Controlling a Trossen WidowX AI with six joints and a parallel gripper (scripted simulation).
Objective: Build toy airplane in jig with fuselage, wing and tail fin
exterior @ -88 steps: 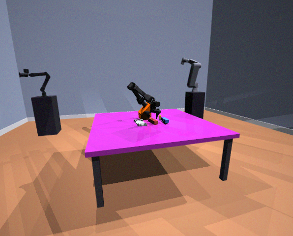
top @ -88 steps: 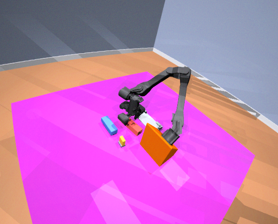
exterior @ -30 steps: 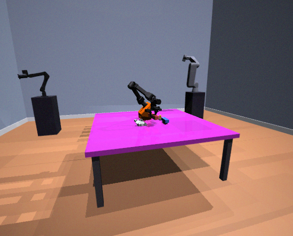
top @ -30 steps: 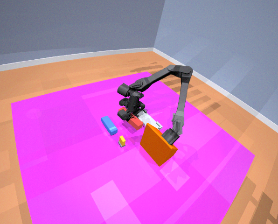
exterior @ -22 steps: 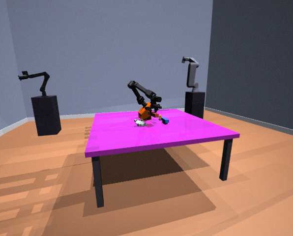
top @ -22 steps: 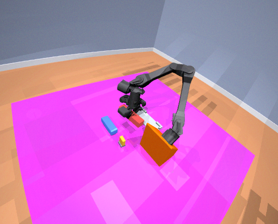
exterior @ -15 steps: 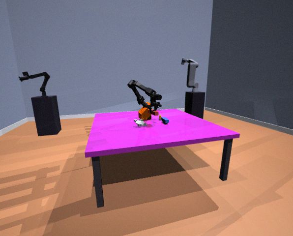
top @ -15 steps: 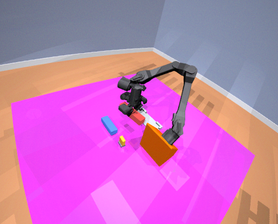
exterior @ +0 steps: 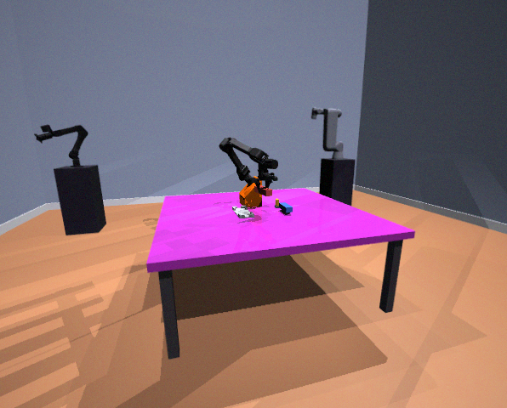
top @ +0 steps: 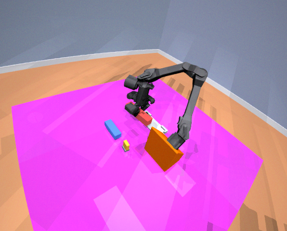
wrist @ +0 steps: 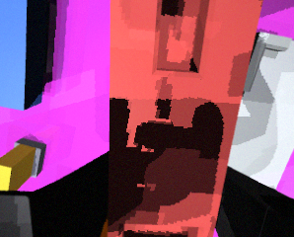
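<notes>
The red fuselage (top: 144, 118) (exterior: 266, 191) (wrist: 132, 64) is in my gripper (top: 139, 111) (wrist: 158, 160), which is shut on it across its width. It hangs above the table, roughly level, with sockets in its top face. The pale grey and white jig cradle (top: 157, 127) (exterior: 243, 212) (wrist: 287, 89) is empty and lies beside and below the fuselage, to the right in the wrist view. The blue wing (top: 112, 129) (exterior: 285, 207) (wrist: 6, 49) lies on the table on the other side. The yellow tail fin (top: 126, 144) (exterior: 276, 201) (wrist: 14, 169) stands near the wing, with a grey part at its foot.
The orange block (top: 162, 151) (exterior: 250, 196) under the arm's base stands close to one end of the cradle. The magenta table (top: 64, 173) (exterior: 288, 232) carries everything. Two other arms stand on dark pedestals (exterior: 80, 200) (exterior: 337, 179) beyond the table.
</notes>
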